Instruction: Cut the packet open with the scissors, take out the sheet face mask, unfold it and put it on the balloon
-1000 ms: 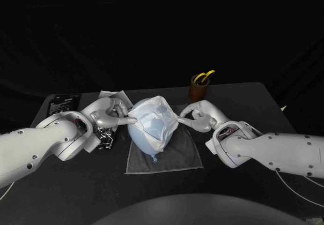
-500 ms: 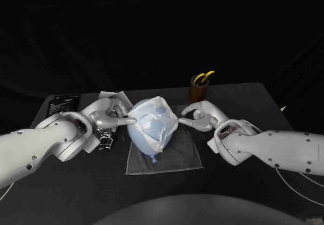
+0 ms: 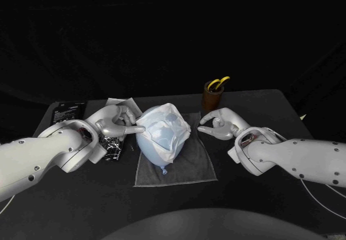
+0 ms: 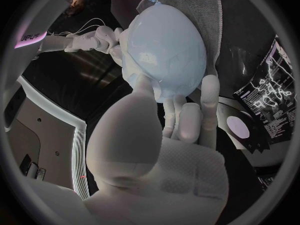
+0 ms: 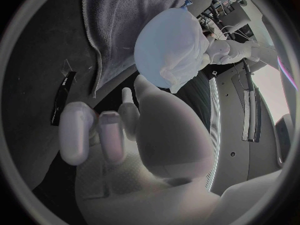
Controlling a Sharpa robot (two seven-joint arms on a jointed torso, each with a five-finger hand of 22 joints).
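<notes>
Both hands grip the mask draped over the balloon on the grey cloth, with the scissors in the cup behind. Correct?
Not quite. The left thumb only presses on the mask draped over the balloon on the grey cloth; the right hand sits beside it, holding nothing, as the head view shows. The scissors are in the cup behind.

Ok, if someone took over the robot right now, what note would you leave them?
Left robot hand presses its thumb on the sheet face mask at its edge, against the balloon.
Right robot hand holds nothing, fingers apart, beside the balloon without touching.
Balloon lies on the grey cloth; scissors stand in the brown cup; silver packet lies by the left wrist.
Done: mask out, unfolded, draped over the balloon.
Left: probably smooth it, then move the hand away.
</notes>
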